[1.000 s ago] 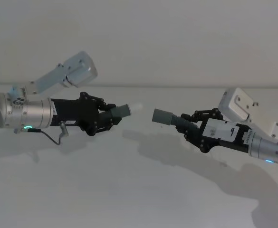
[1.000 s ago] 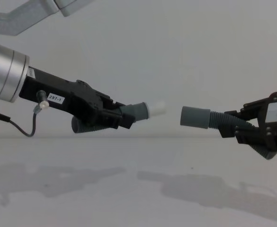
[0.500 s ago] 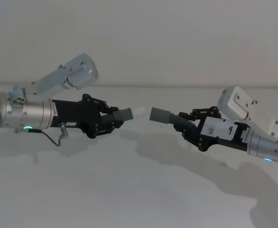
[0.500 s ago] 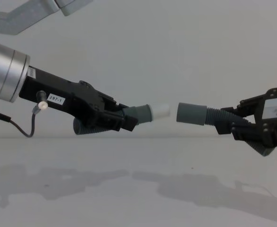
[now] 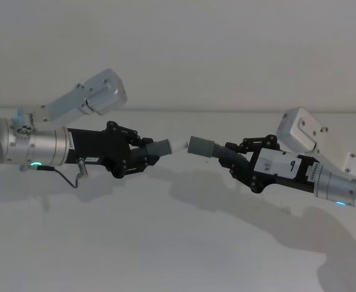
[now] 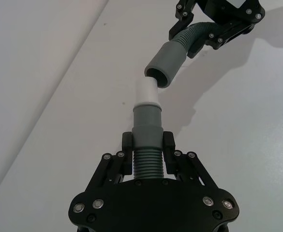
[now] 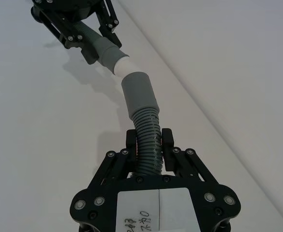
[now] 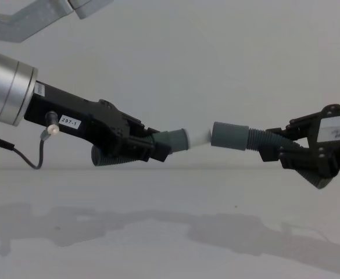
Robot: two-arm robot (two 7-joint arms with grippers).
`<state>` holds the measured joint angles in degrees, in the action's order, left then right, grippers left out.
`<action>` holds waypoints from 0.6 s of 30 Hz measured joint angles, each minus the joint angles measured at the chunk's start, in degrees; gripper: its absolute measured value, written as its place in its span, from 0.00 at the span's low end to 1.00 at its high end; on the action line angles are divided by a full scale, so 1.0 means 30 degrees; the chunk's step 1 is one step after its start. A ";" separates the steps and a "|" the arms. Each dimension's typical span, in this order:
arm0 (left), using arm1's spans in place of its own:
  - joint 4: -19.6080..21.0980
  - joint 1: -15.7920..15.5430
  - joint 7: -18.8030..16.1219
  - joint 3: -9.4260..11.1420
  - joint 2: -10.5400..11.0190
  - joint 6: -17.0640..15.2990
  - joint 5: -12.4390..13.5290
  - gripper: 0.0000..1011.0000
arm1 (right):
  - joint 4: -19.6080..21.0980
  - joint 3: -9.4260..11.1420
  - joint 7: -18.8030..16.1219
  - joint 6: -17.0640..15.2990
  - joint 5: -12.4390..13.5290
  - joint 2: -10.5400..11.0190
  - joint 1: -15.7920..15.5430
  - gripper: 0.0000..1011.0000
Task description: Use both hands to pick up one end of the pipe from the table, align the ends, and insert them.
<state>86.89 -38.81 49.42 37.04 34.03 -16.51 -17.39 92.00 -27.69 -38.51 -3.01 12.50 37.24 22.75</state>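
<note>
Two short dark grey hose pieces are held in the air above the plain white matte table (image 5: 165,243), end to end, near the middle of the head view. The left black plastic two-finger gripper (image 5: 142,157), mounted on a silver cylindrical wrist with a green ring light, is clamped on the ribbed middle of the left curved grey hose piece (image 8: 158,144). In the left wrist view its fingers (image 6: 127,145) are seen pressed against the corrugated section just behind the smooth cylindrical cuff. That cuff ends in a narrower, smooth whitish tip (image 6: 146,92).

The right black plastic gripper (image 5: 238,159), which carries a white label on its body, is closed on the ribbed part of the right grey hose piece (image 7: 146,140). This piece bends slightly and ends in a plain, smooth open grey socket (image 8: 229,136), wider than the ribbed section behind it.

The whitish tip is met by the mouth of the socket: in the chest view the two are touching or just entered, with most of the white tip still visible between the two grey cuffs. In the wrist views the tip and the socket are seen slightly angled to each other rather than in one straight line. Soft shadows of both arms lie on the table below.
</note>
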 joint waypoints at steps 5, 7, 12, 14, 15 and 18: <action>0.0006 -0.0047 0.0002 0.0053 0.0053 0.0000 -0.0146 0.35 | 0.0019 -0.0117 0.0018 -0.0010 0.0056 0.0011 0.0061 0.29; 0.0005 -0.0055 0.0005 0.0064 0.0065 0.0000 -0.0188 0.35 | 0.0019 -0.0158 0.0021 -0.0013 0.0072 0.0015 0.0075 0.29; 0.0027 -0.0069 0.0037 0.0077 0.0127 0.0018 -0.0372 0.35 | -0.0001 -0.0279 0.0034 -0.0025 0.0104 0.0020 0.0142 0.29; 0.0037 -0.0072 0.0062 0.0080 0.0141 0.0027 -0.0432 0.35 | -0.0041 -0.0359 0.0045 -0.0031 0.0117 0.0020 0.0196 0.29; 0.0050 -0.0076 0.0097 0.0081 0.0165 0.0037 -0.0507 0.35 | -0.0054 -0.0379 0.0050 -0.0031 0.0121 0.0020 0.0206 0.29; 0.0062 -0.0079 0.0146 0.0086 0.0200 0.0046 -0.0608 0.35 | -0.0089 -0.0425 0.0065 -0.0031 0.0132 0.0019 0.0245 0.29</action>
<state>87.07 -39.05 49.85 37.29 34.63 -16.37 -19.21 91.73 -28.97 -38.32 -3.11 12.90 37.29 23.49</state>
